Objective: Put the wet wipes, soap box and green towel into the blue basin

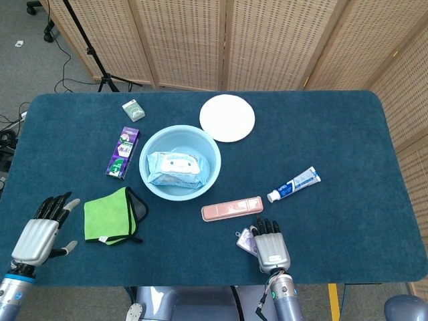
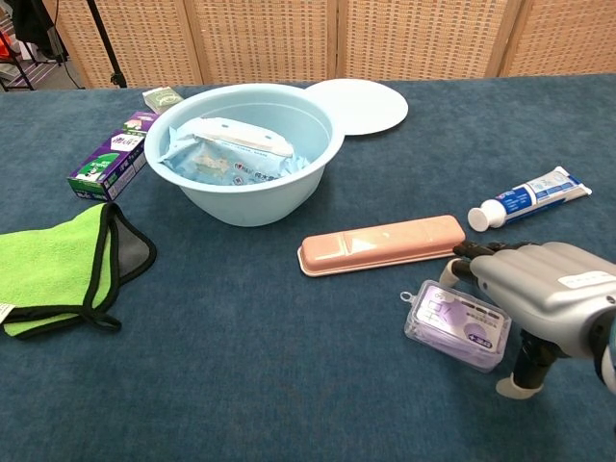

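Wipes (image 1: 174, 168) already lie in the blue basin (image 1: 211, 150) at frame centre. We see the pink case (image 1: 232, 208) just above our right hand (image 1: 271, 247), its long axis running left-right; that hand is nearer, hovering palm-down, fingers (image 1: 267, 227) apart, empty. Our left hand (image 1: 40, 231), lower left, is spread beside the green towel (image 1: 107, 215).

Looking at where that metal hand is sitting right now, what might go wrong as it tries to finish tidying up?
The right hand sits by the purple soap box, with the pink case just ahead; a clumsy grab might push either one aside. The wet wipes already fill much of the blue basin, so the box could land on its rim. The green towel is floppy and may drape over the edge.
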Controlling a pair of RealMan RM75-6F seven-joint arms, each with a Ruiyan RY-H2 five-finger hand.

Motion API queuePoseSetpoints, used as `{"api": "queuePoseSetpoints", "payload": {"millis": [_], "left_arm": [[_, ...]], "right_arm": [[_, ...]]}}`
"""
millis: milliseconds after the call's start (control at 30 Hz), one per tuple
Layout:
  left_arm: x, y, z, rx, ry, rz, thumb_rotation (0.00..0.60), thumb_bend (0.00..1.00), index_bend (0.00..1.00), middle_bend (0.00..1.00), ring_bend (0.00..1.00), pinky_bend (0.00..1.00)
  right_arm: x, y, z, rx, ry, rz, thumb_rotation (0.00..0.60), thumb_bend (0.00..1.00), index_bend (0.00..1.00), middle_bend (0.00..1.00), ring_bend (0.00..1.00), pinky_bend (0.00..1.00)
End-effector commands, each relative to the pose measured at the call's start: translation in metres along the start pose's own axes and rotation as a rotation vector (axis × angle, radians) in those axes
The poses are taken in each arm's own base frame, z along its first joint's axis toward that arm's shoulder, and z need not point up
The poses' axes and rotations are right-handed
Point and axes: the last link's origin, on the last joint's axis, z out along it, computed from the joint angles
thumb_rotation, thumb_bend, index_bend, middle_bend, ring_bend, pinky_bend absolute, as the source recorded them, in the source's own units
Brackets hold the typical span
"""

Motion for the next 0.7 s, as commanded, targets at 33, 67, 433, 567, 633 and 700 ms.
{"api": "queuePoseSetpoints", "payload": {"millis": [33,67,433,567,633,700], "left_arm": [[0.0002,0.0000,0.0001,0.000,0.000,0.000,0.600,0.21,0.00,0.00,0.00,0.00],[0.0001,0.0000,0.0000,-0.001,0.000,-0.001,0.600,0.21,0.00,0.00,0.00,0.00],[0.0005,-0.0004,0.0003,0.002,0.001,-0.005,0.600,0.21,0.00,0.00,0.00,0.00],[0.0003,-0.0005,0.0003,0.003,0.001,-0.005,0.600,0.21,0.00,0.00,0.00,0.00],[0.0003,-0.0004,0.0005,0.003,0.002,-0.006,0.600,0.21,0.00,0.00,0.00,0.00],[0.0002,-0.0004,0.0006,0.003,0.001,-0.007,0.600,0.21,0.00,0.00,0.00,0.00]], "right_arm": [[-0.0010,-0.0012,0.0001,0.004,0.007,-0.012,0.600,0.18,0.23,0.01,0.00,0.13],[-0.0014,-0.0016,0.0001,0.006,0.009,-0.017,0.600,0.19,0.24,0.01,0.00,0.14],[-0.0034,-0.0026,0.0004,0.006,0.020,-0.043,0.600,0.21,0.38,0.13,0.07,0.21],[-0.0034,-0.0023,0.0009,0.002,0.031,-0.050,0.600,0.21,0.42,0.17,0.12,0.25],[-0.0035,-0.0015,0.0013,-0.003,0.034,-0.055,0.600,0.21,0.46,0.19,0.15,0.27],[-0.0033,-0.0009,0.0018,-0.008,0.038,-0.059,0.600,0.21,0.48,0.21,0.17,0.29]]}}
